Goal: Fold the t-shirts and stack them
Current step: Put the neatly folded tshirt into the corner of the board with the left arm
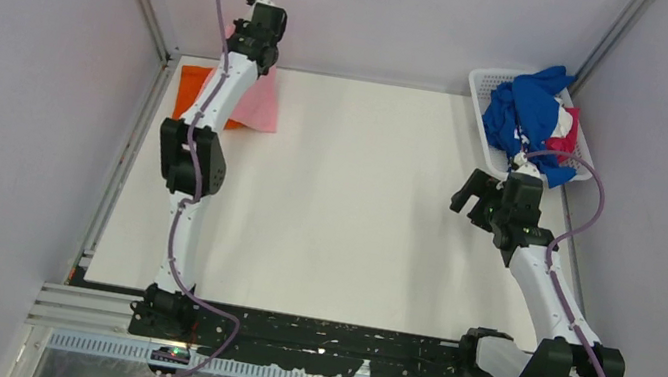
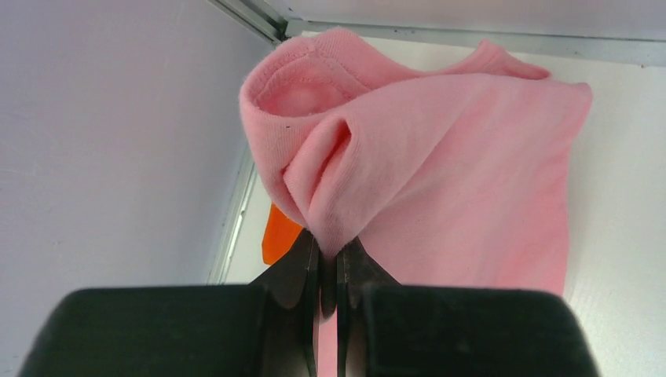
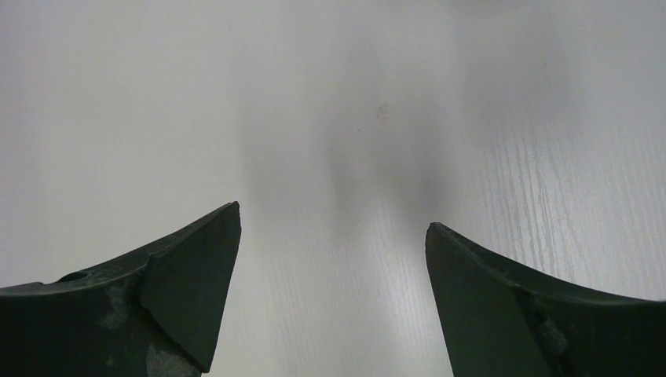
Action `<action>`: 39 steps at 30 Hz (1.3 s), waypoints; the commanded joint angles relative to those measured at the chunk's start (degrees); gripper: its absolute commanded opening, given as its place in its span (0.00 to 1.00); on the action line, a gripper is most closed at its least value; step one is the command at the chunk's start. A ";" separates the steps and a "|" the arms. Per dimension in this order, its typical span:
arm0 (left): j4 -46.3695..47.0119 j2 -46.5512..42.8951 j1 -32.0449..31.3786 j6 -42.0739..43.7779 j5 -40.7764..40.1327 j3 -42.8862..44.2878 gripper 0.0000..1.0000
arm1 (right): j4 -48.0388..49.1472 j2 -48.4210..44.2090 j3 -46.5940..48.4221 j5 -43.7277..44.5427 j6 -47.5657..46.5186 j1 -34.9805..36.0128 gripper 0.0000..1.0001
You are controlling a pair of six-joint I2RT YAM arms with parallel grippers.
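Observation:
My left gripper (image 2: pixel 330 251) is shut on a pinched fold of the light pink t-shirt (image 2: pixel 440 173), which hangs from it near the table's far left corner. In the top view the left gripper (image 1: pixel 264 61) stands over the pink shirt (image 1: pixel 262 106), and the pink shirt overlaps the folded orange t-shirt (image 1: pixel 192 90). A corner of the orange shirt (image 2: pixel 279 236) shows under the pink one in the left wrist view. My right gripper (image 1: pixel 473 192) is open and empty above bare table, its fingertips (image 3: pixel 216 236) wide apart. Royal blue (image 1: pixel 523 107), magenta (image 1: pixel 566 134) and white shirts lie heaped in the basket.
The white slatted basket (image 1: pixel 484 83) stands at the far right corner against the right wall. Metal frame rails run along the table's left edge (image 1: pixel 129 146) and back. Grey walls close in on both sides.

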 commanded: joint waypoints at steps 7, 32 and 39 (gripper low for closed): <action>5.93 -8.61 0.23 5.37 -1.70 2.70 0.00 | 0.77 -0.62 1.80 -0.85 -0.79 -0.21 0.95; 6.51 -7.04 2.29 8.32 5.13 0.36 0.00 | -0.14 0.82 2.67 -0.31 -0.78 -0.23 0.95; 8.12 0.10 5.98 8.23 11.63 3.82 0.00 | -1.38 3.89 3.91 1.45 -1.01 -0.22 0.95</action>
